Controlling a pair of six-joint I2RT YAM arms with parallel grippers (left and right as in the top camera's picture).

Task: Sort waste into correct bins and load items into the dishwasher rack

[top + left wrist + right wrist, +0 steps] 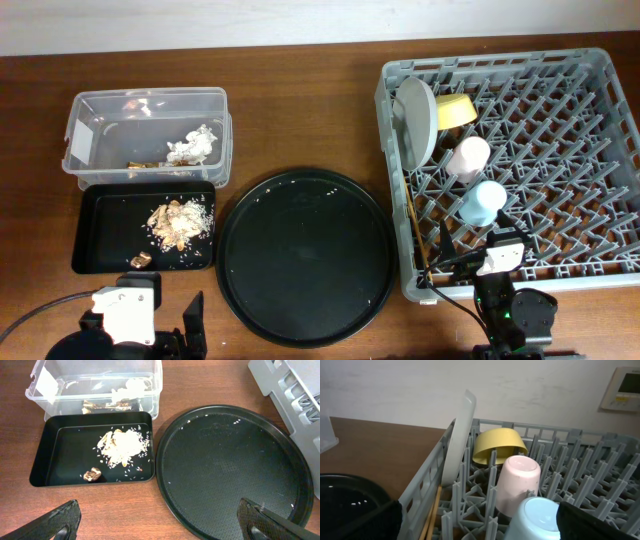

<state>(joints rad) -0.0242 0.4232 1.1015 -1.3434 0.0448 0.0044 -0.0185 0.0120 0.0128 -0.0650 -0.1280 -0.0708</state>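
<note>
1. Both fingers of the left gripper [160,527] stood wide apart at the bottom edge of its wrist view, with nothing between them.
2. The right gripper [480,527] was also spread open and held nothing; it hung over the near left corner of the dishwasher rack [600,60].
3. In the rack, the grey plate [416,120] stood on its edge against the left wall, and the yellow bowl [455,110] leaned just to the right of it.
4. The pink cup [468,157] and the light blue cup [483,202] sat mouth-down between pegs, close together. The chopsticks [418,225] lay along the left wall.
5. The right half of the rack showed only pegs and lattice.
6. The clear tub [100,110] held the white tissue [195,147] and a brown wrapper [107,406].
7. The black rectangular tray [85,230], just in front of the tub, carried the food scraps [180,222] and a small brown lump [140,259].
8. The round black tray [300,320] lay between that tray and the rack, with its rim just beside both.
9. Bare table [300,90] was behind the round tray.
</note>
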